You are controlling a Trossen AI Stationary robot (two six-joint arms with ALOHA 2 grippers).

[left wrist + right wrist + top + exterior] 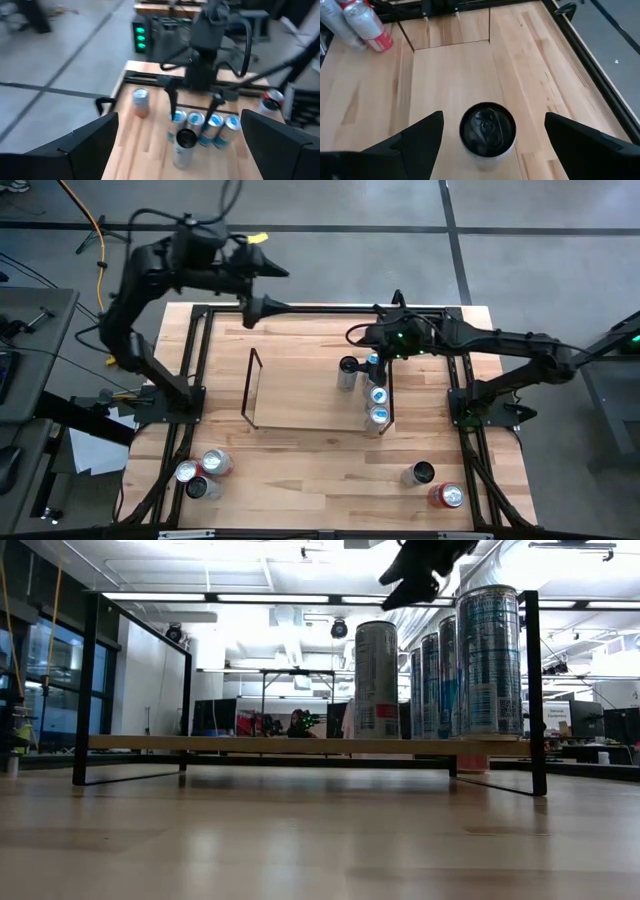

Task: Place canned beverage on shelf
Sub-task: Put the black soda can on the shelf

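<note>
The right gripper [352, 337] hung just above a dark-topped silver can [347, 373], its fingers [422, 136] spread wide to either side of the can's lid and touching nothing. That can stood upright on the shelf [300, 400], a low light-wood board with black wire frames at both short ends, toward its right end. Beside it, along the right frame, a row of blue-and-white cans [378, 394] stood upright, close together. The left gripper [247, 312] moved over the table's far edge, well apart from the shelf, its jaws also wide and empty. On the plank tabletop [320, 460], three cans [200, 472] clustered at the near left corner, while a silver can [418, 474] and a red can [446, 496] stood near the right corner.
</note>
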